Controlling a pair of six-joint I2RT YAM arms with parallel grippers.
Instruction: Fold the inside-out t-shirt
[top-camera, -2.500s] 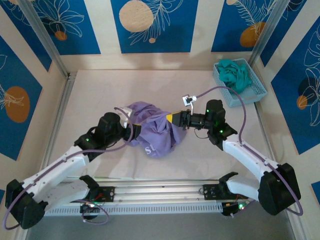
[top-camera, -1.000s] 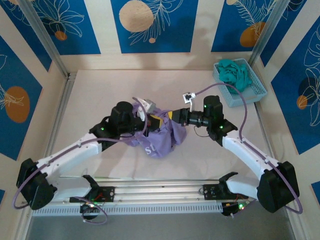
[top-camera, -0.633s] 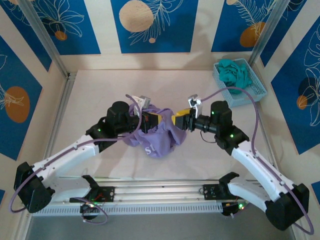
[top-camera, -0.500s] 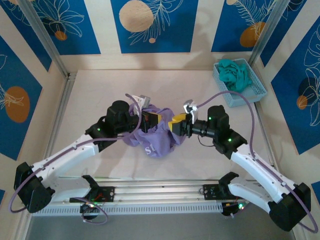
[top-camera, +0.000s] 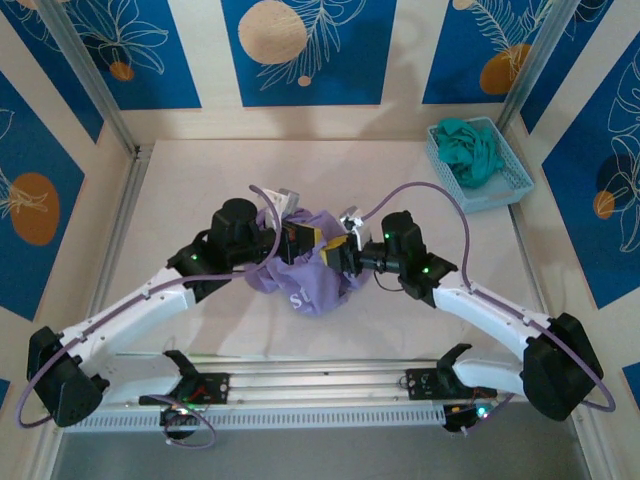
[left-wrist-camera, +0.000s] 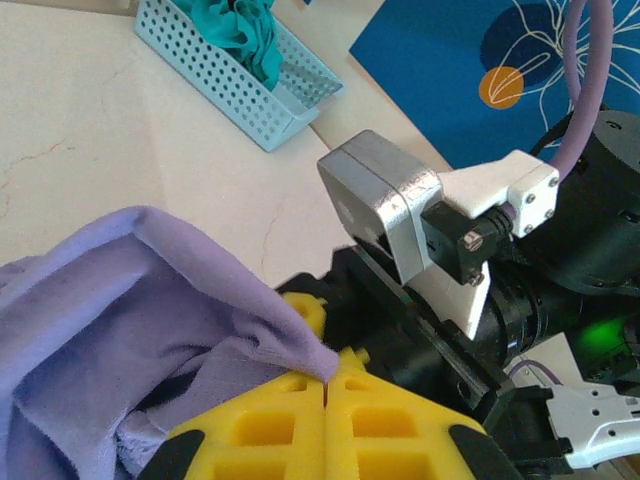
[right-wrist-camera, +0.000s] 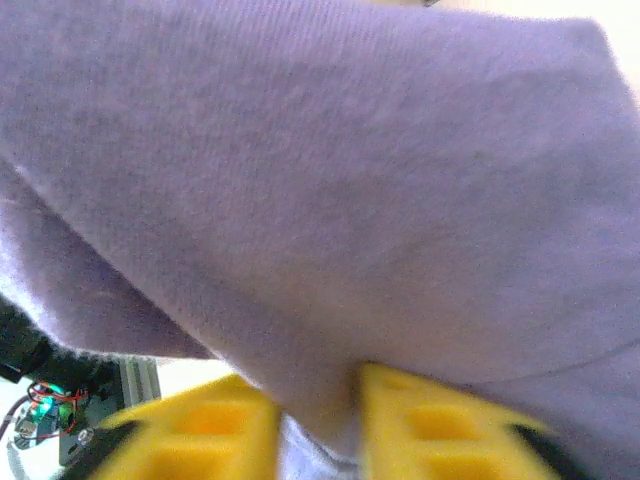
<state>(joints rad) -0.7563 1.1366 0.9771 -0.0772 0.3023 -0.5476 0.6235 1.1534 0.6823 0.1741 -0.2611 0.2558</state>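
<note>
The inside-out t-shirt (top-camera: 312, 285) is a lavender bunch at the middle of the table, with part of its fabric lifted between the two arms. My left gripper (top-camera: 308, 237) comes in from the left. In the left wrist view its yellow fingers (left-wrist-camera: 270, 430) are pressed together, and the left gripper (left-wrist-camera: 328, 378) is shut on a fold of the t-shirt (left-wrist-camera: 120, 290) at its tips. My right gripper (top-camera: 340, 248) meets it from the right, almost touching. In the right wrist view the right gripper (right-wrist-camera: 318, 420) is closing on a bulge of t-shirt (right-wrist-camera: 320, 150) fabric wedged between its fingers.
A light blue basket (top-camera: 507, 183) with a teal-green garment (top-camera: 470, 148) stands at the back right, also seen as the basket (left-wrist-camera: 230, 95) in the left wrist view. The right arm's wrist camera (left-wrist-camera: 385, 205) sits right ahead of my left fingers. Metal rails border the table.
The left arm swung in and lifted fabric at the bunch's top. The right gripper drew back, opened, then moved left to the left gripper and is closing on the fabric.
</note>
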